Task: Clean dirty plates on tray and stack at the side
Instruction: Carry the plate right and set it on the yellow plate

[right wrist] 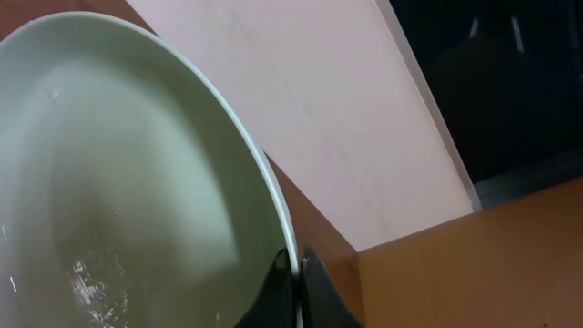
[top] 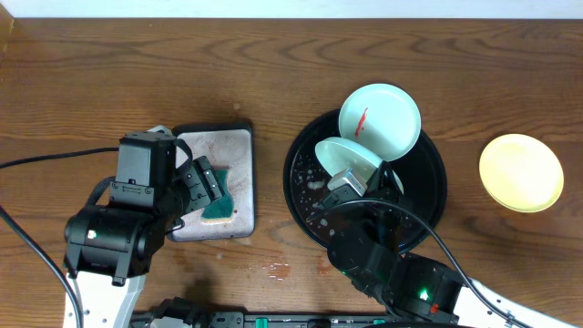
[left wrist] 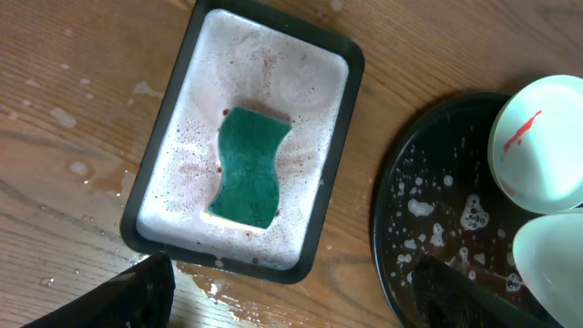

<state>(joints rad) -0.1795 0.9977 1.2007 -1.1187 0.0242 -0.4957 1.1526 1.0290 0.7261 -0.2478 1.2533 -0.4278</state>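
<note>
A pale mint plate point(right wrist: 118, 182) fills the left of the view, tilted steeply so its shallow inside faces the camera, with a few wet streaks and droplets low on its left. The right pincer point(right wrist: 293, 273) is clamped on the plate's right rim at the near edge of the view, one dark finger point(right wrist: 269, 296) against the inside and the other behind the rim. Beyond the plate a pale pink panel point(right wrist: 337, 118) slants across, with a dark area point(right wrist: 492, 82) at far right and an orange-brown board point(right wrist: 474, 273) below it.
</note>
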